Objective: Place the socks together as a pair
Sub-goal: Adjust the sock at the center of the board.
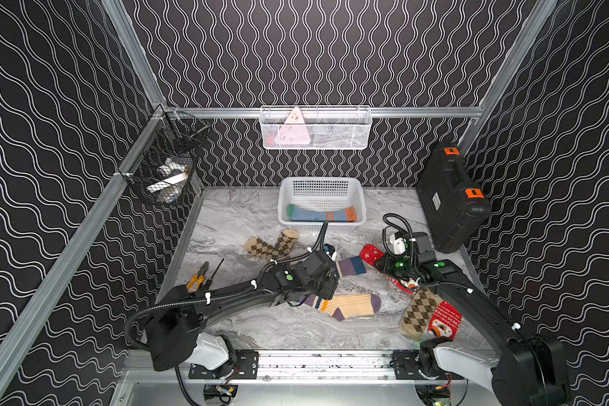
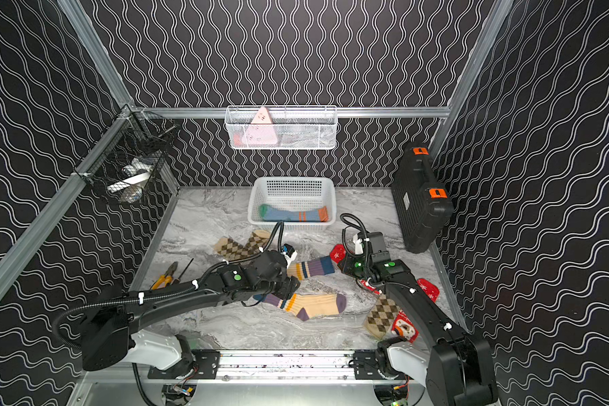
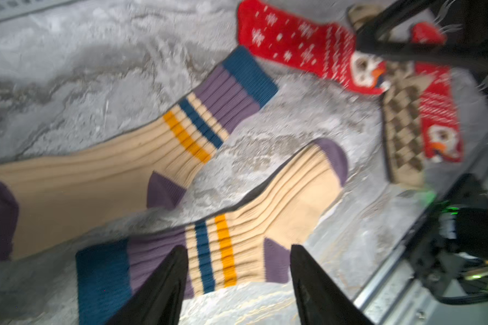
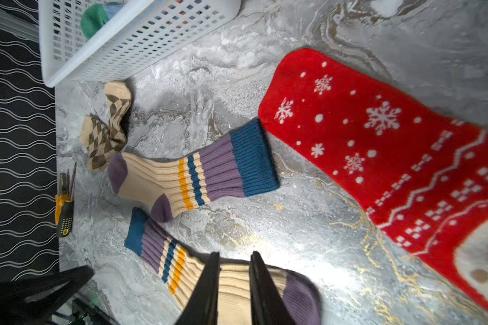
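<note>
Two cream-purple-teal striped socks lie apart mid-table in both top views, the far one (image 1: 350,267) and the near one (image 1: 348,305). My left gripper (image 3: 238,246) is open above the near sock's (image 3: 223,247) cuff end, holding nothing. My right gripper (image 4: 233,254) hovers over that sock's foot (image 4: 234,289) with its jaws slightly apart, gripping nothing. A red Christmas sock (image 1: 371,253) runs under the right arm. Another red sock (image 1: 443,318) lies beside a tan argyle sock (image 1: 419,311). A second argyle sock (image 1: 271,246) is crumpled at the left. A blue orange-striped sock (image 1: 317,213) lies in the white basket (image 1: 322,186).
Yellow pliers (image 1: 197,277) and a screwdriver (image 1: 215,269) lie near the left wall. A black case (image 1: 450,197) leans at the back right. A white wire basket (image 1: 315,128) and a black one (image 1: 166,165) hang on the walls.
</note>
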Motion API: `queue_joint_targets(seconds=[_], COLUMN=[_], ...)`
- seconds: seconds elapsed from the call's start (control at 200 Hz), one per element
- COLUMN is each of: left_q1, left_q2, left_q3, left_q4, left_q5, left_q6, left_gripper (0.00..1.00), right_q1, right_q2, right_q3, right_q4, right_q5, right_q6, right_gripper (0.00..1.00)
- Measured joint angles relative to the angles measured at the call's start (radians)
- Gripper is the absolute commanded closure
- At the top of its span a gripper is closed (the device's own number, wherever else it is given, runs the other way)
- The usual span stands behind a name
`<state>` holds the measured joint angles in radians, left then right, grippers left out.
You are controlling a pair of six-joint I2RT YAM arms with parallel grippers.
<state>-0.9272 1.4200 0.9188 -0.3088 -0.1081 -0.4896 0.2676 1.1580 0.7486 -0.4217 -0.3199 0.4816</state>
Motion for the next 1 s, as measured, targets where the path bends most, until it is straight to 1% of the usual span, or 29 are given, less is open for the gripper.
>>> queue_joint_targets(seconds=[0.075,0.17,0.23,0.33,0.41,0.445,0.565,0.615,0.71,0.751,0.786,0.871,1.001], left_q1=[0.008,0.068,0.143,0.281,0.379,0.421,0.555,0.613,0.735,0.773,0.805,0.849,0.893], left_q2=[-0.069,-0.232,-0.351,-0.524,-0.619,-0.643,-0.653,-0.638,-0.576,-0.55,-0.532,-0.506,-0.531], left_q3=[-0.085,-0.214,-0.306,-0.424,-0.488,-0.512,-0.595,-0.636,-0.71,-0.726,-0.73,-0.742,-0.763], left_q4=[0.008,0.028,0.061,0.067,0.072,0.079,0.126,0.159,0.241,0.29,0.336,0.403,0.426], left_q5=[-0.072,-0.143,-0.171,-0.179,-0.171,-0.151,-0.073,-0.026,0.085,0.118,0.173,0.249,0.332], left_q6=[-0.036,-0.085,-0.117,-0.153,-0.172,-0.179,-0.199,-0.212,-0.23,-0.232,-0.242,-0.249,-0.261], left_gripper=[0.4,0.4,0.4,0.38,0.35,0.32,0.15,0.11,0.09,0.09,0.09,0.1,0.1], right_q1=[0.042,0.157,0.229,0.343,0.431,0.468,0.565,0.596,0.649,0.675,0.694,0.734,0.783], right_q2=[0.025,0.066,0.102,0.196,0.283,0.323,0.461,0.513,0.591,0.62,0.643,0.691,0.757], right_q3=[0.038,0.082,0.097,0.129,0.178,0.205,0.304,0.343,0.416,0.446,0.466,0.504,0.558], right_q4=[-0.012,-0.02,-0.019,-0.001,0.02,0.028,0.051,0.056,0.053,0.055,0.055,0.051,0.043], right_q5=[-0.022,-0.023,-0.018,0.002,0.03,0.04,0.093,0.116,0.156,0.165,0.18,0.205,0.243], right_q6=[-0.009,-0.023,-0.023,-0.005,0.01,0.02,0.037,0.047,0.058,0.061,0.065,0.076,0.083], right_gripper=[0.73,0.71,0.71,0.7,0.7,0.7,0.69,0.69,0.68,0.68,0.68,0.67,0.67])
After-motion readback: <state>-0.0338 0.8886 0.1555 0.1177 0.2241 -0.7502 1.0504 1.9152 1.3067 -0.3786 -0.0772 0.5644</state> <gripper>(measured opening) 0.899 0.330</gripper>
